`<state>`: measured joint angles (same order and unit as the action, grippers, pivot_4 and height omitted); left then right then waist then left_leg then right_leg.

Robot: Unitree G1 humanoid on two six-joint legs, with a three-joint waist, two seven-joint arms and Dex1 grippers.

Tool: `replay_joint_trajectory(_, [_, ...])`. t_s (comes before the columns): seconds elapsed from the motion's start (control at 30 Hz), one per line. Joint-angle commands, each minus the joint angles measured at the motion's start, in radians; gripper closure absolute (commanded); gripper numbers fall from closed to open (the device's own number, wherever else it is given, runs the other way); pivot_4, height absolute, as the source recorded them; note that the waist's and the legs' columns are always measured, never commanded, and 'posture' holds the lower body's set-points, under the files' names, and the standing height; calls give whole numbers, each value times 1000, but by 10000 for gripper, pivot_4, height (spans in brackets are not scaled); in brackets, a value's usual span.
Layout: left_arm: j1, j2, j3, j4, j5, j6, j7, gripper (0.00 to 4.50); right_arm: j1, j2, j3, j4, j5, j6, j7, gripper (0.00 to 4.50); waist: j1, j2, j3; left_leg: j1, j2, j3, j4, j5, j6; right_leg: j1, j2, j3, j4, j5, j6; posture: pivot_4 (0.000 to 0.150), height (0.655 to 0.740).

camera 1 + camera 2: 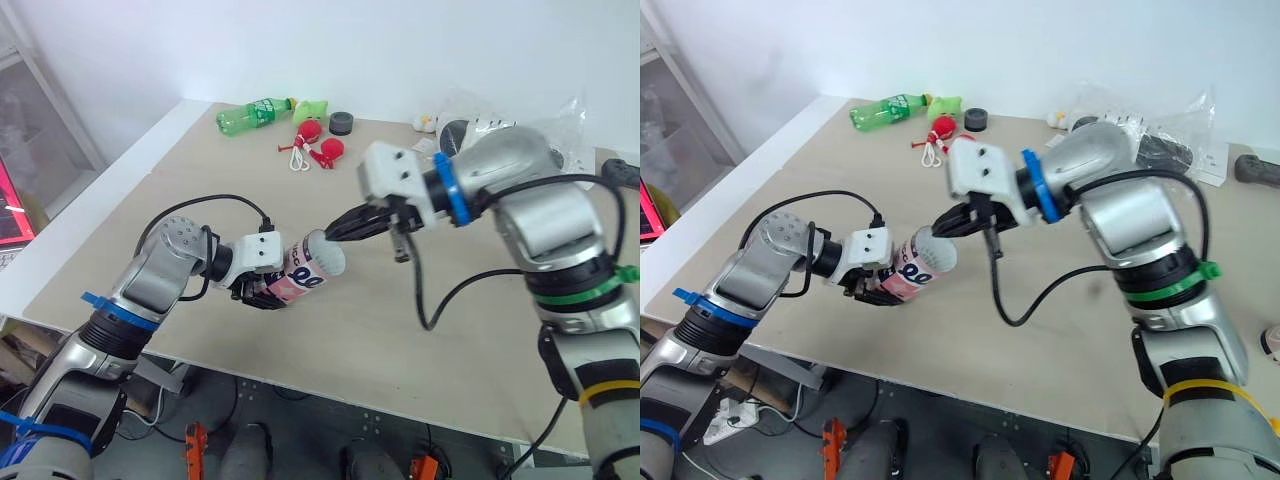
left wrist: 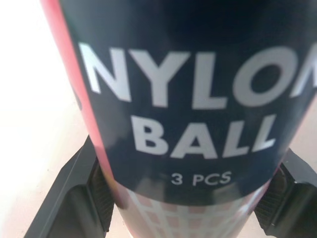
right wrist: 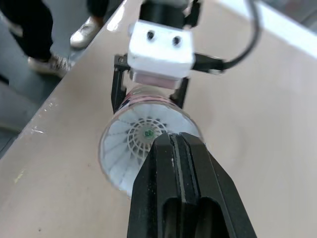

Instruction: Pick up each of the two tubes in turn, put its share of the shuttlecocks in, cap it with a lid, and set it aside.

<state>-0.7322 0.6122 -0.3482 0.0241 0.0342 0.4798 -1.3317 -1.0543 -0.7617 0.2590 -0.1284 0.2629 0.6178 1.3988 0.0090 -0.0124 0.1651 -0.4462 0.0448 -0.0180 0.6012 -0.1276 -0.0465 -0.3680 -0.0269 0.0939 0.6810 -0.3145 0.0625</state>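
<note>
**Item 1. Tube.** We list one tube, pink and dark, printed "NYLON BALL 3 PCS". It is held tilted over the desk, at about 7 o'clock from the desk's middle. Its open mouth points toward 2 o'clock.

**Item 2. Left hand.** It pinches the tube near its lower end. One black finger sits on each side of the barrel, and both touch it.

**Item 3. Shuttlecock.** White, seated inside the tube's mouth, with its ribbed skirt opening outward.

**Item 4. Right hand.** Its fingers are pressed together, and we see nothing between them. The tips sit at the rim of the tube's mouth, on its 2 o'clock side. We cannot tell whether they touch the shuttlecock.

**Item 5. Far edge of the desk, 11 to 12 o'clock.**
- A green bottle lying on its side.
- A yellow-green object just beside the bottle's cap end.
- A black ring.
- Two red objects with a white cord, near the ring.

**Item 6. Far edge, 1 o'clock.** A clear plastic bag holding white and dark contents.

**Item 7. Floor beyond the desk's edge.** In the right wrist view we note a person's shoes.
</note>
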Motion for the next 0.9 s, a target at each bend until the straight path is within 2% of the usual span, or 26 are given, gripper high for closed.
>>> replay_joint_trajectory(0.03, [15,-23,-36,14,-14,4,7,14590,16,-36,-49,-39,35,3,14,44654,-1,0,0,0,0,0,0,0,0,0,0,0,0,0,0,1500,7400])
replay_joint_trajectory(0.17, [19,-19,-42,21,-10,3,8,14590,29,-30,-13,-64,20,-2,0,44654,-3,0,0,-1,1,1,-1,0,0,0,1,1,0,2,2,1500,7400])
replay_joint_trajectory(0.37, [18,-26,-71,15,-1,10,-1,14590,-65,87,153,-7,-134,-91,-52,44654,-5,1,1,-1,2,1,-1,0,0,-4,3,1,1,2,3,1500,7400])
replay_joint_trajectory(0.57, [11,-24,-74,22,2,6,-3,14590,-98,108,284,62,-259,-183,-12,44654,-1,0,0,-4,0,0,0,0,0,-4,1,-1,-1,2,4,1500,7400])
replay_joint_trajectory(0.9, [14,-27,-75,15,1,13,-1,14590,-76,192,373,161,-359,-282,2,44654,-1,0,1,-4,1,-3,0,0,0,-3,2,-4,0,1,2,1500,7400])
